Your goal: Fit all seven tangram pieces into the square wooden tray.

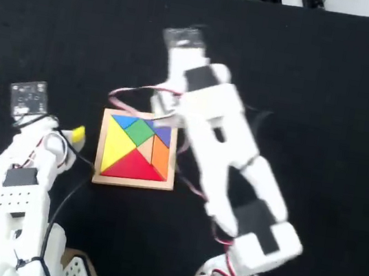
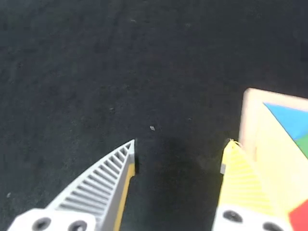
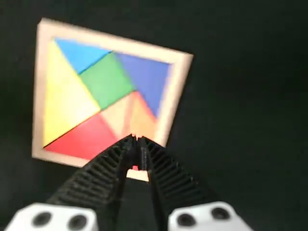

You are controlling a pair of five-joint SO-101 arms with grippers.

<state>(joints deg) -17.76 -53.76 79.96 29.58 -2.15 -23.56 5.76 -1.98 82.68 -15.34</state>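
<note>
pale wood tray point(image 1: 132, 184). flat bright pieces: blue tri point(image 1: 125, 121), green sq point(image 1: 140, 132), violet-blue tri point(image 1: 163, 133), yellow tri point(image 1: 115, 147), red tri point(image 1: 134, 167), orange pair point(image 1: 160, 155). matte black table cloth point(image 1: 329, 97). white arms point(image 1: 217, 150) w/ black motor blocks point(image 1: 256, 218), red+white wires point(image 1: 136, 91). left gripper point(image 2: 183, 142): one white ribbed finger point(image 2: 96, 187), one yellow ribbed finger point(image 2: 243, 183). right gripper point(image 3: 136, 139): black, ribbed.

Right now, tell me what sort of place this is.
Probably a robotics test bench: a white left arm and right arm at a black-covered table, with a wooden tangram tray between them.
</note>
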